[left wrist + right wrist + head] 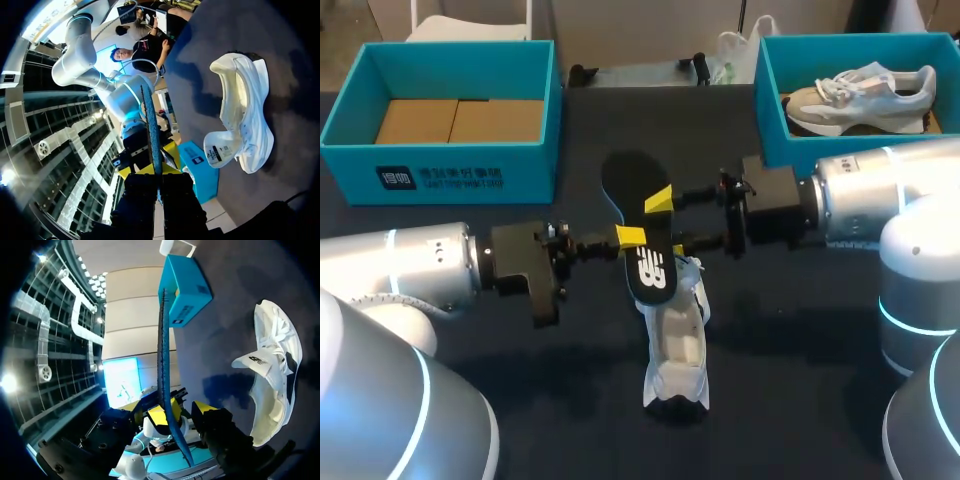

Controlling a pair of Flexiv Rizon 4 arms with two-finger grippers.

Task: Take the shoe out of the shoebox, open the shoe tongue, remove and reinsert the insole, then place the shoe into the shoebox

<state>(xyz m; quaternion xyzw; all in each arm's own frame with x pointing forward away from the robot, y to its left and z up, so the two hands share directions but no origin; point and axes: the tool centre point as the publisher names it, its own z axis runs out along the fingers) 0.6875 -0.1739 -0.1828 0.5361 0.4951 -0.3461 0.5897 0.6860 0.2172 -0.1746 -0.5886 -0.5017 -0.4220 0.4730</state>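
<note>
The left arm (410, 265) enters from the near left edge and extends toward the middle of the worktop (800, 330). The left tool (628, 240) is clenched on the black insole (632, 200), and one yellow tip shows on the insole's upper face. In the left wrist view the insole (151, 125) appears edge-on, running out from between the closed fingers of that tool (159, 182).

The right arm (880, 185) enters from the right. The right tool (665, 220) is released, with its fingers spread one above the other and the insole between them. In the right wrist view one tip sits just beside the insole (162, 350), though contact cannot be confirmed. The other tip stands apart from it.

The insole is held clear of the worktop, roughly level, over the far end of the white shoe (678, 345). The shoe stands on its sole on the worktop, outside both boxes. Its mouth is wide open and its tongue is pulled out, as the right wrist view (275, 365) shows.

A teal shoebox (440, 160) at the far left contains cardboard (460, 120). A second teal shoebox (770, 100) at the far right contains another shoe (860, 95).
</note>
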